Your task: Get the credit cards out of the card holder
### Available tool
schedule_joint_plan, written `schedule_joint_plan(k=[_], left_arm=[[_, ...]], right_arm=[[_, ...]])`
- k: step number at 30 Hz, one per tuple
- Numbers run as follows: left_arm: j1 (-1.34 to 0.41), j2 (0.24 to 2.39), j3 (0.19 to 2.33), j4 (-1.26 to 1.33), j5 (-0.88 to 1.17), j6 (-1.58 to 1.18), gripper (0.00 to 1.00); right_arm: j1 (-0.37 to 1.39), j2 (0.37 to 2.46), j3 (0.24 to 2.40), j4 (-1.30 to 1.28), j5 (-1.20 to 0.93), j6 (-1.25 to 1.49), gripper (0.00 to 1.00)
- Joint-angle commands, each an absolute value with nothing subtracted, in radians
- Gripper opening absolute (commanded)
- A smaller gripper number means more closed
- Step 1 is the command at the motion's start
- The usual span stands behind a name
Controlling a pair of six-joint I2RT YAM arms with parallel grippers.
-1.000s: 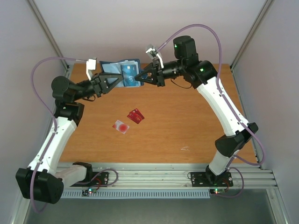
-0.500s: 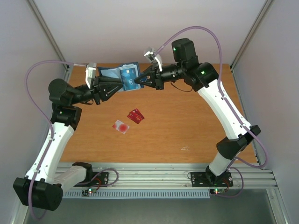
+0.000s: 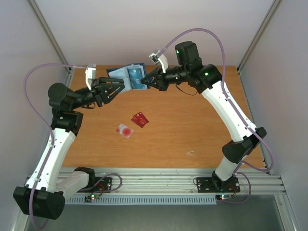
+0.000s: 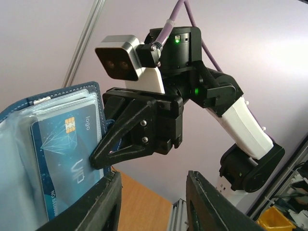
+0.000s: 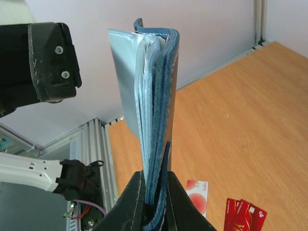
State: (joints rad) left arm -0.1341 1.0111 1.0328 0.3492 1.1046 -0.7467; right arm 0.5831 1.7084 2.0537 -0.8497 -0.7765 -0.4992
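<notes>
Holds small navy stitched folding card holder (image 5: 161, 96) clenched in right gripper (image 5: 155, 192), aloft toward twelve o'clock. Shows glossy teal-blue plastic card (image 4: 67, 159) tucked inside. At its nine o'clock, left gripper (image 4: 154, 187) parted, seemingly gripping nothing.

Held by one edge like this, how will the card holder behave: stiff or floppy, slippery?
Probably fairly stiff: the card holder extends straight from the right gripper without drooping. Its leaves fan apart at the free end, so it may flop open if tilted. The teal-blue card sits in a glossy pocket, likely slippery to draw out.
</notes>
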Motion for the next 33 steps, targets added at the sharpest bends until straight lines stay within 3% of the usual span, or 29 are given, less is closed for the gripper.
schedule_joint_plan(k=[1,22,33], left_arm=[[-0.130,1.001,1.033,0.382,1.090,-0.779,0.38],[-0.179,1.022,1.030,0.126,0.815,-0.704,0.38],[-0.197,1.036,1.036,0.139,0.888,-0.673,0.39]], right_arm=[[0.585,1.703,2.053,-0.847,-0.785,-0.499,0.01],[0.623,1.658,2.050,-0.852,-0.895,-0.562,0.01],[0.634,1.663,2.050,-0.851,-0.964,-0.601,0.01]])
